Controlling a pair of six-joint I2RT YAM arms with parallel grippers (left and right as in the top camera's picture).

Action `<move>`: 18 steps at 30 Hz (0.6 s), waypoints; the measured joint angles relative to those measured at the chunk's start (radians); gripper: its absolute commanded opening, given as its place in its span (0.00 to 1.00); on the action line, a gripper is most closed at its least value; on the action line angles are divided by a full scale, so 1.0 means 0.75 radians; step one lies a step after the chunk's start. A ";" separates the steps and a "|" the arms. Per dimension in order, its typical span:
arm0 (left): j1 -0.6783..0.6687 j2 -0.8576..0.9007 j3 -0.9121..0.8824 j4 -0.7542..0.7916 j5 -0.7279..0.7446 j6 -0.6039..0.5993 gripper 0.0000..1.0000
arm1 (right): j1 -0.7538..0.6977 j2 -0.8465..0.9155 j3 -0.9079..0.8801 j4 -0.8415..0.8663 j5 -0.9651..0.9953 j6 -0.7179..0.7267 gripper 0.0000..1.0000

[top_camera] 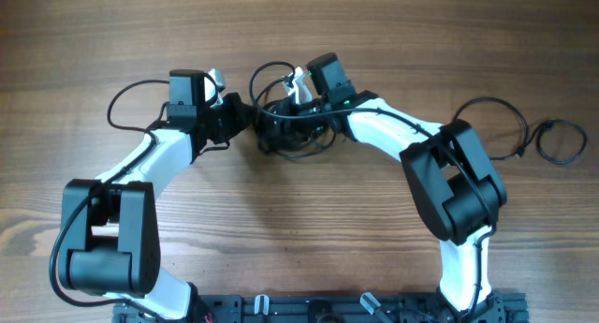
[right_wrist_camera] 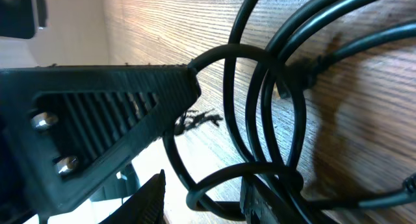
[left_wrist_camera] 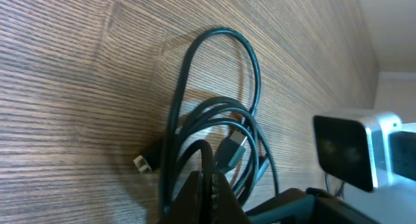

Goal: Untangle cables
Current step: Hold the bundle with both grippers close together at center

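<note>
Black cords on pale wood, and the danger is plain: the left gripper (top_camera: pixel 249 119) is clamped shut right at the cables (top_camera: pixel 281 138), though I cannot tell if it nips a strand, so a hard tug could cinch the knot tighter. Both arms rise from the near edge of the tabletop (top_camera: pixel 299 239), elbows splayed, wrists converging on the bundle beyond the middle; the right gripper (top_camera: pixel 288 115) stands parted, a loop running between its jaws; a separate coil (top_camera: pixel 560 140) lies by the right edge

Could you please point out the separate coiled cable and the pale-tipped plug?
separate coiled cable (top_camera: pixel 542 141), overhead view, left side of the coil
pale-tipped plug (left_wrist_camera: pixel 142 163), left wrist view, its pale tip
</note>
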 measured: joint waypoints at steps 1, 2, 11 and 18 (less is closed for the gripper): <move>0.002 0.000 0.000 0.001 0.009 -0.004 0.04 | 0.013 0.000 0.000 0.000 0.014 0.014 0.37; 0.003 0.000 0.000 0.001 0.017 -0.009 0.04 | 0.027 0.000 0.000 0.001 0.027 0.031 0.36; 0.002 0.001 0.000 0.001 0.035 -0.013 0.04 | 0.095 0.000 0.000 -0.002 0.136 0.133 0.19; -0.001 0.002 0.000 -0.004 -0.023 -0.019 0.04 | 0.037 0.000 0.000 -0.012 0.039 0.107 0.24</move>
